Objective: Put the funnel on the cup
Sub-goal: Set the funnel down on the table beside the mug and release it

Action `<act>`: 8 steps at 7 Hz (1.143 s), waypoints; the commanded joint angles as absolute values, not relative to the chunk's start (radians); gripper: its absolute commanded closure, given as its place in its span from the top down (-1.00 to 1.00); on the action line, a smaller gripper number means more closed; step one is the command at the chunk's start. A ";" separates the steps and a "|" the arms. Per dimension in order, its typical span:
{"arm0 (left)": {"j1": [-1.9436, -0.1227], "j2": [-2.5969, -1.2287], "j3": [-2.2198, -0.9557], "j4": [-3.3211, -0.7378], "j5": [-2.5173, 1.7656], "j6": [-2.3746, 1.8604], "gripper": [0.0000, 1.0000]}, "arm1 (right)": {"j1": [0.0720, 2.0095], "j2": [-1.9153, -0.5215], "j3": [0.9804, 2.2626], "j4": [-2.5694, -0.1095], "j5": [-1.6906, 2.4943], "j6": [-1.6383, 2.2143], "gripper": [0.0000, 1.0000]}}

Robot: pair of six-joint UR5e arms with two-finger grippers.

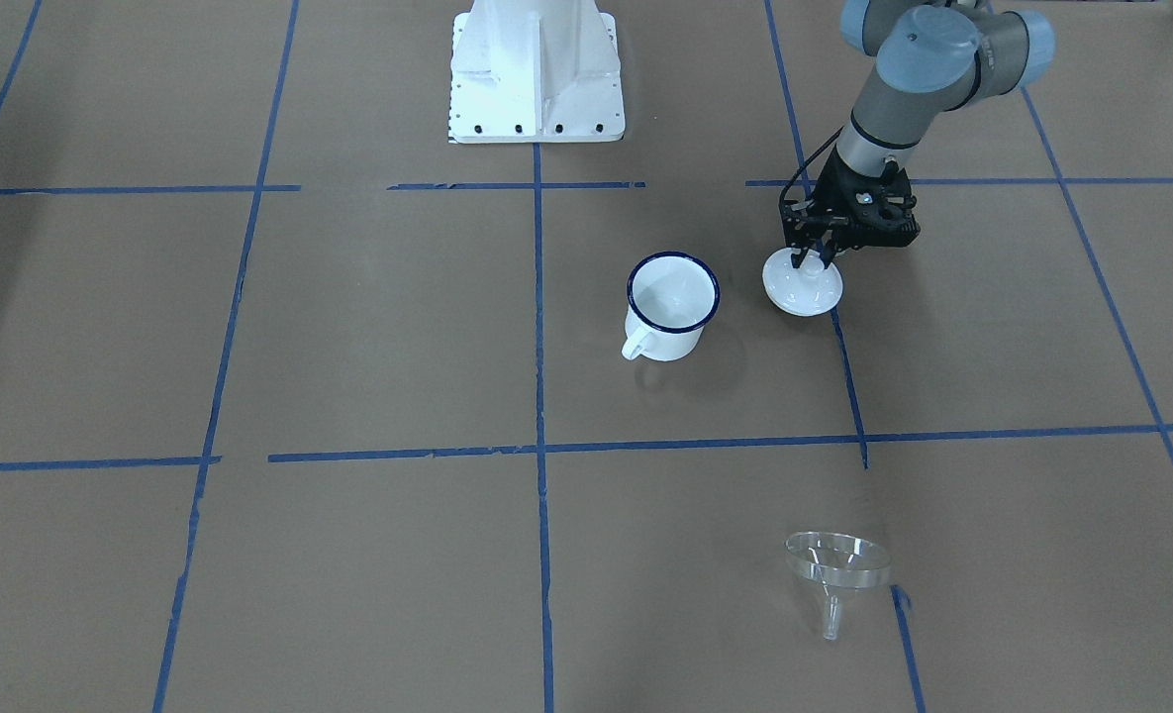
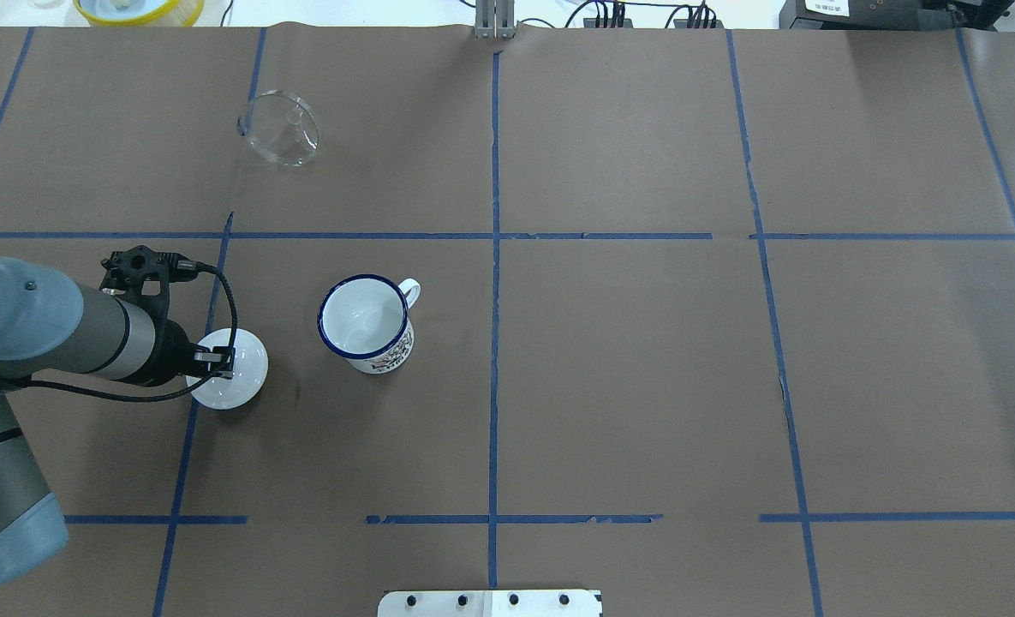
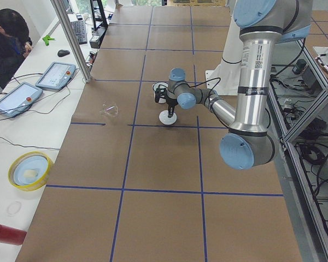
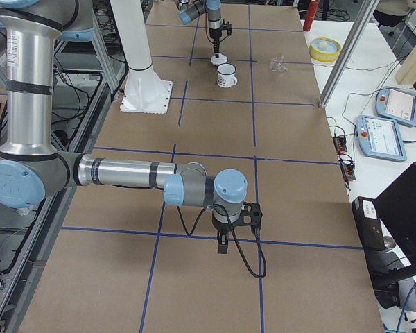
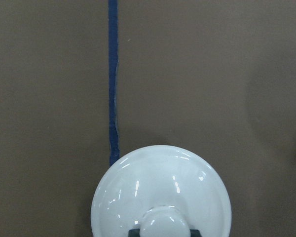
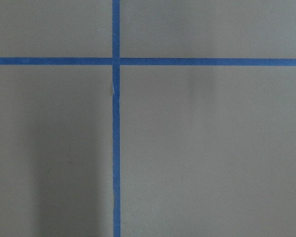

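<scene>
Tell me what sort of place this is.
Probably a robotics lab workcell: the left arm and right arm at a paper-covered table gridded with blue tape, teach pendants on the side bench, an operator alongside.

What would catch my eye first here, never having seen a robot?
Probably the left arm's end effector, closed on the knob of a round white lid beside the cup. The cup, white with a dark blue rim, stands open and upright on the brown table. A clear funnel lies alone farther out, away from the robot.
</scene>
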State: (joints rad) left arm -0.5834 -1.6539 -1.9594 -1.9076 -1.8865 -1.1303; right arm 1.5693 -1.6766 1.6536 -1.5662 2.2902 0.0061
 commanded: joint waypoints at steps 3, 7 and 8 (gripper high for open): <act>-0.574 -1.673 -1.931 -1.907 -1.887 -1.134 -0.20 | 1.569 -1.677 1.654 -1.566 2.290 0.006 1.00; -0.609 -1.674 -2.012 -1.907 -1.887 -1.140 1.00 | 1.569 -1.677 1.654 -1.566 2.290 0.006 1.00; -0.734 -1.693 -2.020 -1.916 -1.890 -1.196 1.00 | 1.569 -1.677 1.654 -1.566 2.290 0.006 1.00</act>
